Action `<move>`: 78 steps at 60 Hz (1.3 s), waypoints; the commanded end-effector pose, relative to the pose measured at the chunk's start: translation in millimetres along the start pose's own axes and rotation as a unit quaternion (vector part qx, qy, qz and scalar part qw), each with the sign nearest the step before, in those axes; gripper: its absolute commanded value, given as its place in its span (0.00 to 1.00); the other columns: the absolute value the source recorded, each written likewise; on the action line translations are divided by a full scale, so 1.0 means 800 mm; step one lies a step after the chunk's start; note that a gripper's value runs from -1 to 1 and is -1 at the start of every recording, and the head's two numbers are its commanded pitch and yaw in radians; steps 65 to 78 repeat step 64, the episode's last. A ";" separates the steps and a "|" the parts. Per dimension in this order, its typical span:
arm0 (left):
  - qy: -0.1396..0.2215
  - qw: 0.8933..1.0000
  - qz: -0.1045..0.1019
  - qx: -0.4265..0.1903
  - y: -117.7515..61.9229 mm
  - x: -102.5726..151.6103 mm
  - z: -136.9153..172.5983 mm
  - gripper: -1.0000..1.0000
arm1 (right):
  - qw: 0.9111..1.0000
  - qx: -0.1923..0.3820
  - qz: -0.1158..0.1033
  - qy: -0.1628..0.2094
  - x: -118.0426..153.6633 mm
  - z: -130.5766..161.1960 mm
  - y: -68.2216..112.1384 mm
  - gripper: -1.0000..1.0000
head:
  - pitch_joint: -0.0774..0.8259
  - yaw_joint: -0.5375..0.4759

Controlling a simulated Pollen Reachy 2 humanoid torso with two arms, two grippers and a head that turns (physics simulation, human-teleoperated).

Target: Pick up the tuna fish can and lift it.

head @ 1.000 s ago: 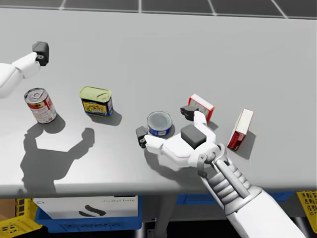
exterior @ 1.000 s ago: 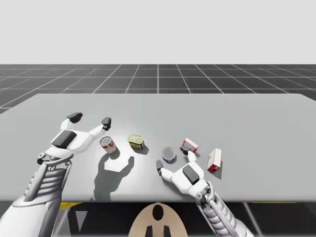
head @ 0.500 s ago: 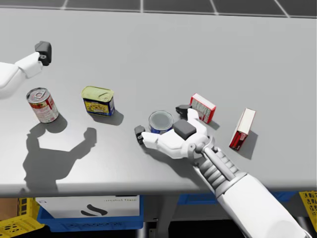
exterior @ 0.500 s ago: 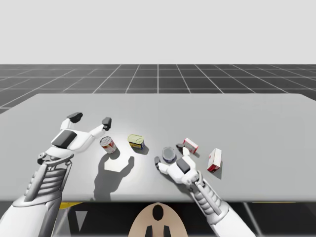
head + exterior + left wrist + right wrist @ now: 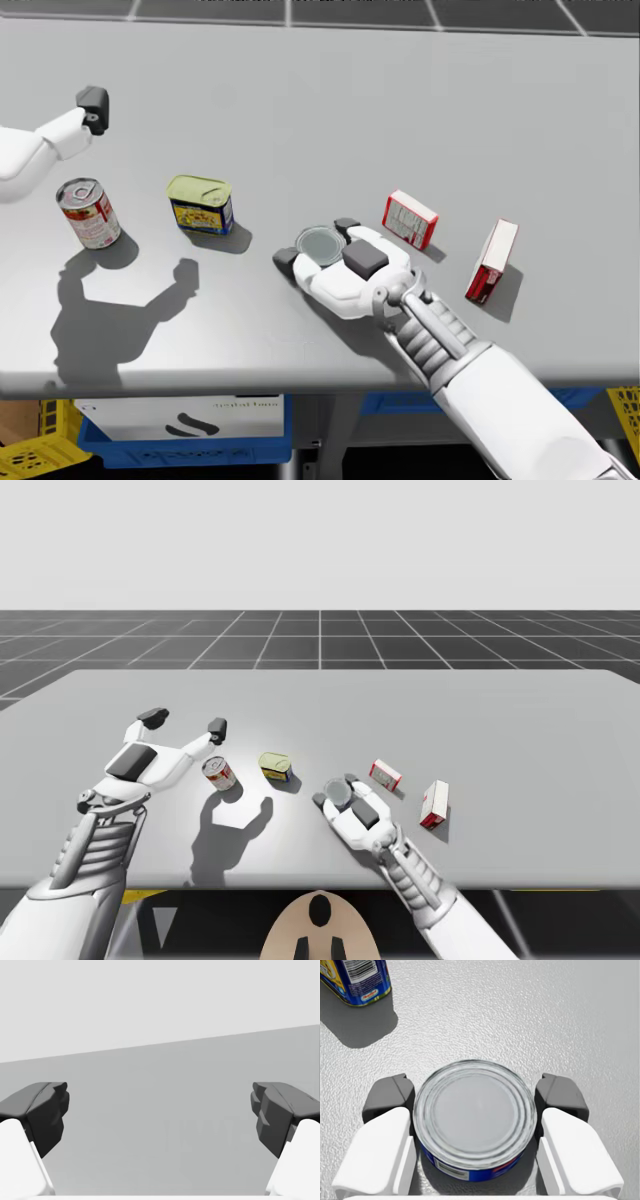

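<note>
The tuna fish can (image 5: 475,1115), low and round with a silver lid and a blue side, stands on the grey table (image 5: 500,720) in front of me. It sits between the fingers of my right gripper (image 5: 475,1097), and both dark pads press its sides. The high view shows that gripper (image 5: 335,790) around the can (image 5: 338,794), and the head view shows the can (image 5: 318,245) still resting on the table. My left gripper (image 5: 184,722) hovers open at the left, above the table, with nothing between its fingers (image 5: 42,1110).
A red-and-white can (image 5: 218,772) stands upright under my left gripper. A yellow-and-blue tin (image 5: 276,767) lies left of the tuna can. Two red-and-white boxes (image 5: 385,774) (image 5: 434,803) sit to its right. The table's front edge is close behind my right wrist.
My right gripper has slid forward around the tuna can and its fingers have come in against the can's sides. The left arm has stayed still. My head has turned slightly.
</note>
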 end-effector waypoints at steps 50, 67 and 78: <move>0.006 1.000 -0.005 -0.005 -0.003 -0.008 -0.004 0.00 | 0.989 -0.002 -0.018 -0.144 0.126 0.085 0.018 1.00 | 0.47 0.46; 0.007 1.000 -0.005 -0.006 -0.003 -0.008 -0.004 0.00 | 0.966 -0.030 -0.018 -0.257 0.209 0.162 0.013 1.00 | 0.47 0.46; 0.007 1.000 -0.005 -0.006 -0.003 -0.008 -0.004 0.00 | 0.966 -0.030 -0.018 -0.257 0.209 0.162 0.013 1.00 | 0.47 0.46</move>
